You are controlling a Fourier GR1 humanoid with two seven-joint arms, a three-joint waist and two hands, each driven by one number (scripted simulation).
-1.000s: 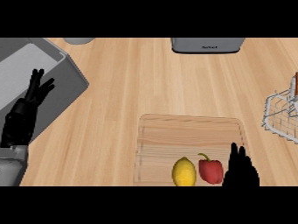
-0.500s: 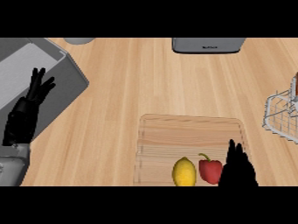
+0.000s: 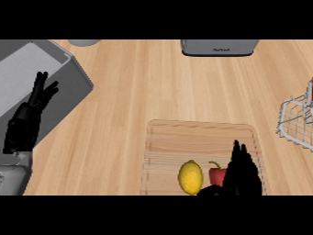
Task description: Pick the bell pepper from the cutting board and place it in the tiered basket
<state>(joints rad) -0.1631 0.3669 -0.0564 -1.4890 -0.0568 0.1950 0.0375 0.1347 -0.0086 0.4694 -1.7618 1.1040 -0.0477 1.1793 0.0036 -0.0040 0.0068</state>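
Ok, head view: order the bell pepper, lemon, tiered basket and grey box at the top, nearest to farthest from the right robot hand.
1. bell pepper, just left of the right robot hand.
2. lemon, further left.
3. tiered basket, at the right edge.
4. grey box, at the top edge.

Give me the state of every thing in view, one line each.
bell pepper: on the cutting board, not gripped.
lemon: lying on the board, left of the pepper.
cutting board: flat on the counter.
tiered basket: at the right edge, no pepper in the part that shows.
right hand: open, fingers straight, close on the pepper's right.
left hand: open, resting at the left.
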